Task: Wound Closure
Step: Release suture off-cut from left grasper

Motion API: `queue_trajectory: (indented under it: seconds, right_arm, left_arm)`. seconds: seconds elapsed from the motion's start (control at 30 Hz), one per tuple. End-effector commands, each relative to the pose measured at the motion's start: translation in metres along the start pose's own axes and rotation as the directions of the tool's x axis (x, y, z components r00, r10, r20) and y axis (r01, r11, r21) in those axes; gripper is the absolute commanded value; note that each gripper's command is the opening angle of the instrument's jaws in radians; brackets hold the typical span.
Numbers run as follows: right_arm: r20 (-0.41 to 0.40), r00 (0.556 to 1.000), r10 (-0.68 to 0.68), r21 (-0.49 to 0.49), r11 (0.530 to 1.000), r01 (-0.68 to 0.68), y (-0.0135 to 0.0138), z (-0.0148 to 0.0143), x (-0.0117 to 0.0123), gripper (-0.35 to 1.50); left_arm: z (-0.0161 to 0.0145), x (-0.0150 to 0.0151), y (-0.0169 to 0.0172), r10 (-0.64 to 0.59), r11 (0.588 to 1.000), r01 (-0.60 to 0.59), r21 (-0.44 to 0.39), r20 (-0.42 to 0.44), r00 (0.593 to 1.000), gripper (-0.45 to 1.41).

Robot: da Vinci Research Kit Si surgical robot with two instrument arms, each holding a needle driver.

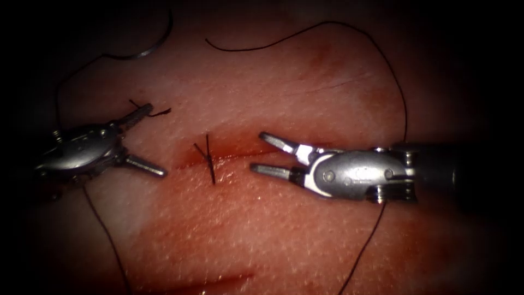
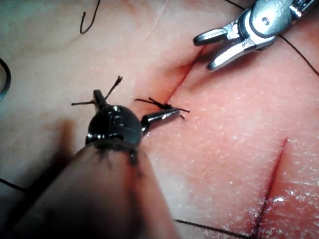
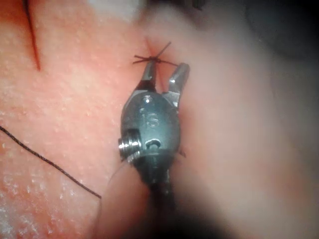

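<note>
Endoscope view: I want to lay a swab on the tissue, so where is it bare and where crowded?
Bare: tissue below the right hand, between the two thread runs; also under the thread's arc. Crowded: around the knot on the cut, between both open, empty hands; the left hand touches a cut end. The needle lies free, upper left.

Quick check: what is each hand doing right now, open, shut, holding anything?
Left hand: open, holding nothing; a cut end of thread lies at its upper jaw.
Right hand: open, holding nothing, beside the knot.
</note>
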Motion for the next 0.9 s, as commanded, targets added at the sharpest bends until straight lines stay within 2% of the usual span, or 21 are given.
queue_trajectory:
  seconds: [0.03,0.13,0.27,0.43,0.63,0.9]
  right_arm:
    - [-0.002,1.0,0.0,-0.001,1.0,0.0,0.0,0.0009,0.0001,0.1]
    - [-0.004,1.0,-0.001,0.001,1.0,0.001,-0.0001,0.001,0.0001,0.09]
    - [-0.002,1.0,0.001,0.007,1.0,-0.001,-0.0003,0.0008,0.0,0.07]
    - [0.004,1.0,-0.001,0.013,1.0,0.001,-0.0004,0.0007,-0.0001,0.04]
    - [0.006,1.0,0.003,0.015,1.0,-0.003,-0.0005,0.0007,-0.0002,0.02]
    - [0.009,1.0,0.002,0.016,1.0,-0.002,-0.0006,0.0007,-0.0002,0.0]
  left_arm:
    - [0.001,-0.0008,-0.0006,-0.018,1.0,0.018,-0.002,0.009,1.0,1.03]
    - [0.0022,-0.0035,-0.0023,-0.061,0.998,0.062,-0.023,0.017,0.998,1.21]
    - [0.0027,-0.0062,-0.0034,-0.088,0.995,0.089,-0.044,0.019,0.996,1.23]
    - [0.0016,-0.0086,-0.0021,-0.1,0.992,0.103,-0.067,0.055,0.994,1.25]
    - [-0.0015,-0.0084,0.0004,-0.098,0.995,0.099,-0.016,0.061,0.993,1.25]
    - [-0.0025,-0.0077,0.0042,-0.066,0.998,0.067,-0.008,0.065,0.996,1.23]
